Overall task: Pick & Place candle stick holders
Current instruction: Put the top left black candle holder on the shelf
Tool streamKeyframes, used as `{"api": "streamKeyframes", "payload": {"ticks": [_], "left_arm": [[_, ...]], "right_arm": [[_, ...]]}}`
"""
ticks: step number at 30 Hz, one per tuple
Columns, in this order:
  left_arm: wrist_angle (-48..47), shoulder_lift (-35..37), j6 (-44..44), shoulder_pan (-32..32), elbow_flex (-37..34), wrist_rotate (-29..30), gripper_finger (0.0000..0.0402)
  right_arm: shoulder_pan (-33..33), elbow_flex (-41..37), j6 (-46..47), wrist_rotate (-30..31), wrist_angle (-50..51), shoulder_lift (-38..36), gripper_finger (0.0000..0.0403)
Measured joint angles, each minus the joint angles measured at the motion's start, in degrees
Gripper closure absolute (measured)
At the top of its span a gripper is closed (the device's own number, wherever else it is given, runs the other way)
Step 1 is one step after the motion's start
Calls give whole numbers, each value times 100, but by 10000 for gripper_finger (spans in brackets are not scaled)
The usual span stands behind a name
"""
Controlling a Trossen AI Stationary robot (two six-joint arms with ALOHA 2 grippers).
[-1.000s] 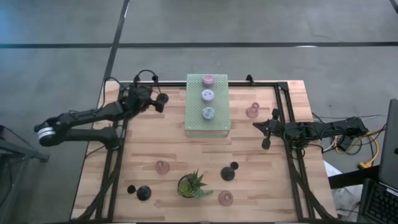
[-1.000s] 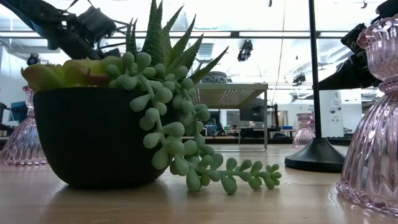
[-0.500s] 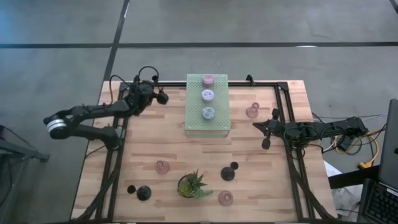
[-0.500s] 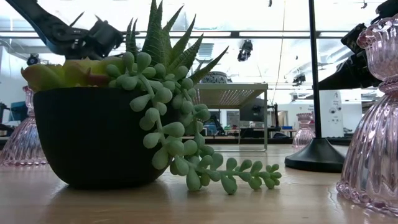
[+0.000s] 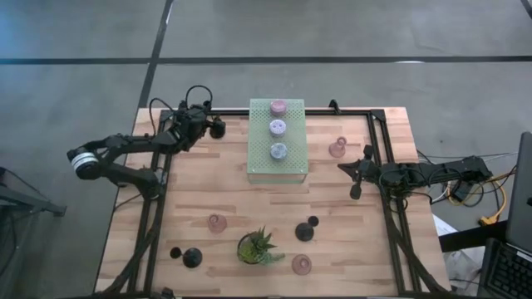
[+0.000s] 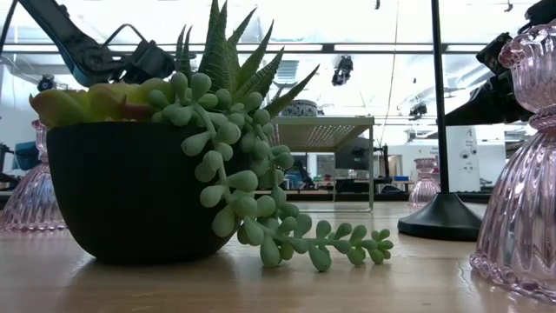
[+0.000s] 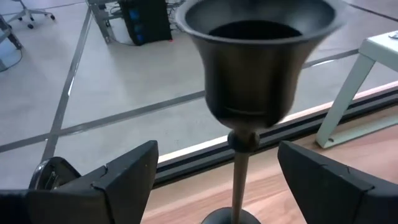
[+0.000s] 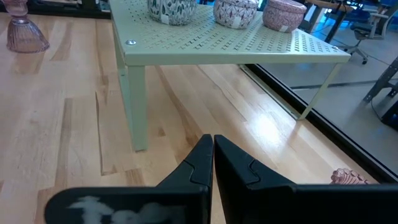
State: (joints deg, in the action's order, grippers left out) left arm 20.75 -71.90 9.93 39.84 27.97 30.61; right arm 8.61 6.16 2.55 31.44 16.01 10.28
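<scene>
A black candle stick holder (image 7: 255, 68) with a cup top and thin stem stands at the table's far left (image 5: 219, 129). My left gripper (image 7: 216, 155) (image 5: 208, 126) is open, one finger on either side of the stem without touching it. Three squat holders (image 5: 278, 126) sit on top of the pale green perforated box (image 5: 291, 166). Pink glass holders (image 5: 337, 149) (image 5: 217, 223) (image 5: 301, 265) and two more black holders (image 5: 306, 231) (image 5: 192, 257) stand on the wood. My right gripper (image 8: 212, 149) (image 5: 345, 168) is shut at the right edge, touching nothing.
A spiky green potted plant (image 5: 258, 247) (image 6: 174, 156) stands near the front edge, between the holders there. A black frame rail (image 5: 154, 224) runs along the table's sides. Bare wood (image 5: 191, 183) lies between the box and the near holders.
My left arm has swung toward the table's far edge and sunk a little. Its gripper has tipped closer to level and come up to the black holder. Its fingers have stayed open.
</scene>
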Motion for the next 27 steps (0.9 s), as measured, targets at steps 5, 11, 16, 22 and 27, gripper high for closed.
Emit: {"api": "streamKeyframes", "payload": {"ticks": [5, 11, 16, 22, 27], "left_arm": [[178, -30, -113, 24, 0, -9, 68], [176, -30, -112, 98, 0, -9, 83], [226, -33, -103, 165, 0, -11, 101], [247, -33, -65, 212, 0, -66, 160], [246, -33, -71, 218, 0, -153, 241]], "right_arm": [[0, 1, -1, -2, 0, 0, 394], [0, -1, -1, -1, 0, 0, 394], [-1, -1, -1, 0, 0, 0, 394], [-1, 0, -1, 0, 0, 0, 394], [-1, -1, 2, -2, 0, 0, 394]]}}
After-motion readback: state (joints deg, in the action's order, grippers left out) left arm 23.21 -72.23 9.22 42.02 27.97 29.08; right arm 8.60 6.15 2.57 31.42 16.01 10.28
